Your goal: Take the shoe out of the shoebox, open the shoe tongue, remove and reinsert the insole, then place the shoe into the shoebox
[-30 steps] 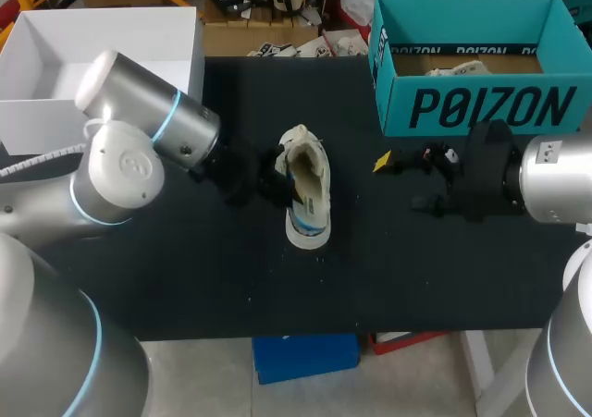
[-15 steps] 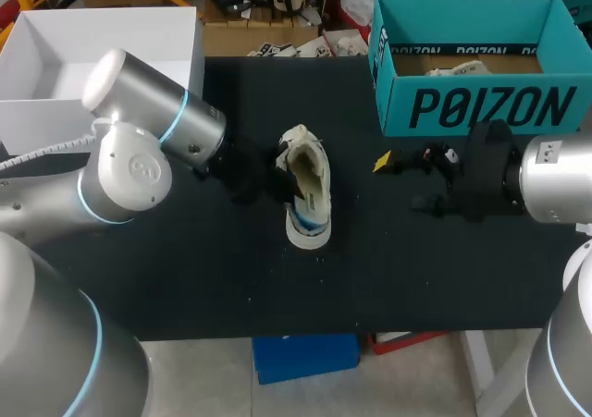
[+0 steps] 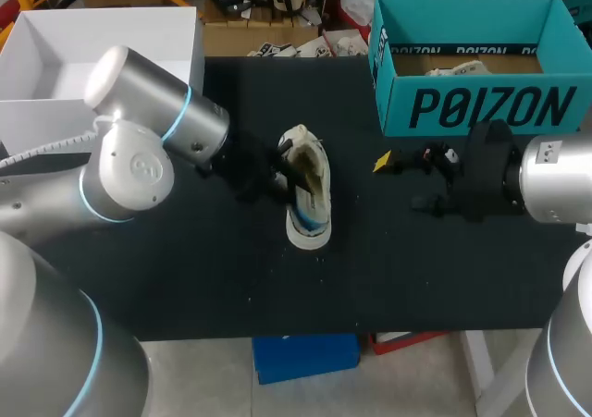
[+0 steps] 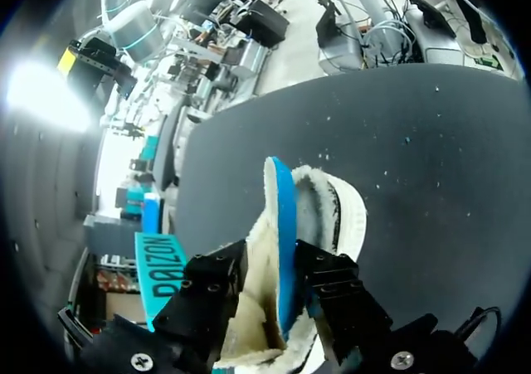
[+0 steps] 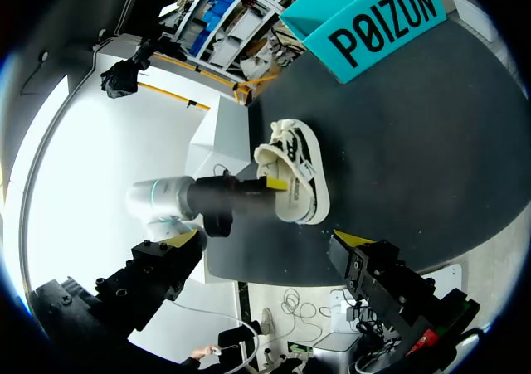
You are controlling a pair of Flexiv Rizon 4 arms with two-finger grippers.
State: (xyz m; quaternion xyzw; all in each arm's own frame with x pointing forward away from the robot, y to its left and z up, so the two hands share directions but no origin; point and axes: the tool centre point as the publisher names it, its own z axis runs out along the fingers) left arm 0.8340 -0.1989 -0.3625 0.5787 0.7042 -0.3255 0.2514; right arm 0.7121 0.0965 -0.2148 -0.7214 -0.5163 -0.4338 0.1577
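- Flanking the black table (image 3: 231, 278), two silver arms come in over its near corners: the left arm (image 3: 139, 158) with its blue-ringed joints, and the right arm (image 3: 555, 181) with a black wrist.
- One pincer per arm makes two. The right gripper (image 5: 268, 240) hangs over bare cloth with its two yellow-tipped fingers (image 5: 353, 240) spread wide and nothing between them. It is well apart from the shoe.
- One shoe (image 3: 310, 195) lies near the table's middle, between the two grippers. It is cream, with a white sole and a blue band at the side, and its toe points to the far edge.
- The left gripper (image 4: 272, 258) reaches into the shoe's opening. In the left wrist view its two black fingers (image 4: 211, 295) are pressed from both sides on the one insole (image 4: 284, 216). The insole is fleecy cream on one face and blue at the edge, and it stands on edge inside the shoe.
- One yellow fingertip of that gripper shows at the shoe's rim in the right wrist view.
- One teal shoebox (image 3: 481, 107) stands open at the far right corner, clear of the shoe, and something pale lies inside it.
- Writing shows in more than one place: a single line of big black capital letters across the shoebox's near wall, and smaller ones along the inside of its far wall. The shoe shows no lettering that can be made out.
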